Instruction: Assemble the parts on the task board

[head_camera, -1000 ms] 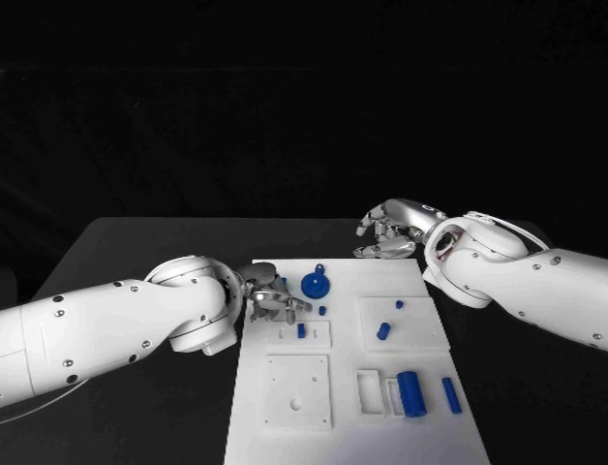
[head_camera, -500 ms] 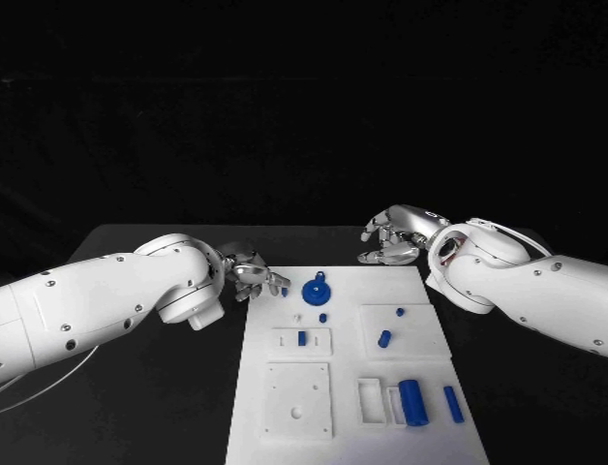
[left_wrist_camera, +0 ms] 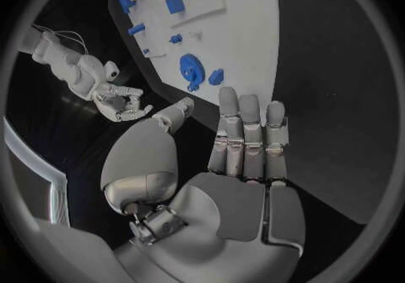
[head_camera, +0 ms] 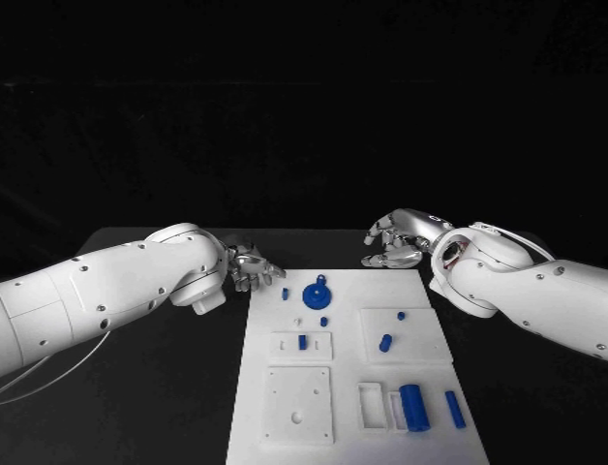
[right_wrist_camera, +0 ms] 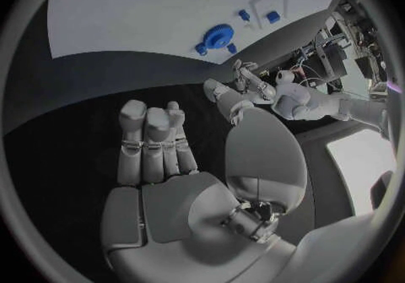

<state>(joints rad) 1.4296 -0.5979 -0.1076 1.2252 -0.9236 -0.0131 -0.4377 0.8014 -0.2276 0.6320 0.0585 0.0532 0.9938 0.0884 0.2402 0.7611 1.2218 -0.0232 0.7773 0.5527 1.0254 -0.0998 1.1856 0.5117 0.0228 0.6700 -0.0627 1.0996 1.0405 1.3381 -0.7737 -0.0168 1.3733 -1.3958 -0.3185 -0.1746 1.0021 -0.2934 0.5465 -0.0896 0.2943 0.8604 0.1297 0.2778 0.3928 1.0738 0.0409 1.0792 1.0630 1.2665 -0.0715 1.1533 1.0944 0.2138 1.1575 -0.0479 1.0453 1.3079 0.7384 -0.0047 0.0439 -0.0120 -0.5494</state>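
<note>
The left hand (head_camera: 253, 267) has pulled back off the task board (head_camera: 344, 402) to the tabletop (head_camera: 151, 387) beside its far-left corner, fingers (left_wrist_camera: 245, 127) loosely spread and empty, leaving the blue gear (head_camera: 317, 287) on the board, so a placement looks finished; the right hand (head_camera: 399, 238) hovers empty, fingers part-curled.

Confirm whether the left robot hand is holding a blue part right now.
No. In the left wrist view the left robot hand is empty, its fingers part-curled, over the black table.

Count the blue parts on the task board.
8 visible on the task board: gear, three small pieces near it, two pegs mid-board, cylinder and bar nearest the robot. Smaller ones may escape notice.
</note>
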